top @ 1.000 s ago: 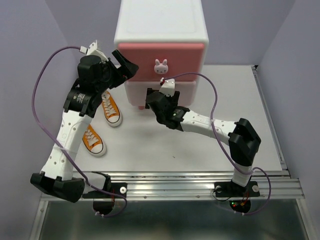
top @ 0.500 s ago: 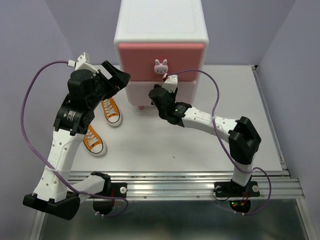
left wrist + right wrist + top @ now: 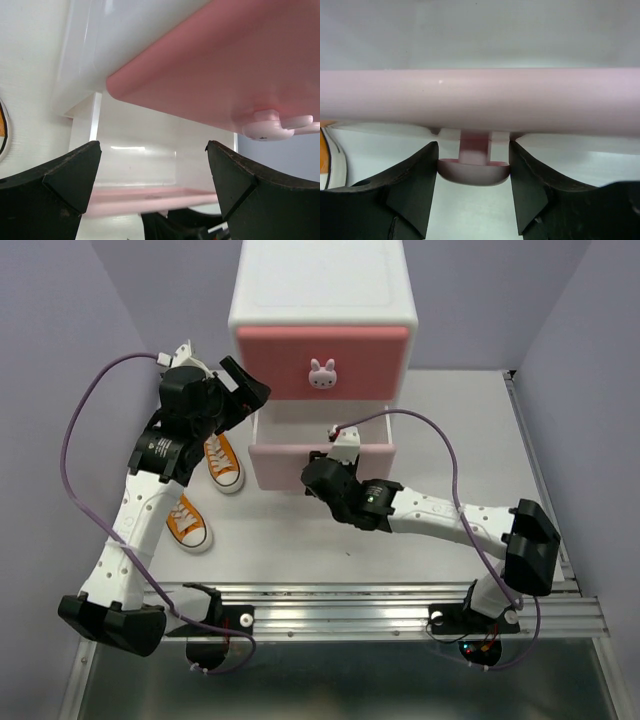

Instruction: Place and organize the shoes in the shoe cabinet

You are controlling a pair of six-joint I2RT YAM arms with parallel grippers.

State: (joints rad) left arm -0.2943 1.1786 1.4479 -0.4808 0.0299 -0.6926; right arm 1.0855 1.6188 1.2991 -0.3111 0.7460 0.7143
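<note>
Cabinet stands at the back of the surface, its lower drawer partly out; right jaws grip the drawer's knob, left jaws gape wide beside the upper drawer, two orange shoes alongside.

Top camera is looking down from behind the arm bases onto the shoe cabinet; left wrist camera is peering down past the upper drawer; right wrist camera is hugging the knob of the lower drawer; all are sharing that drawer.
</note>
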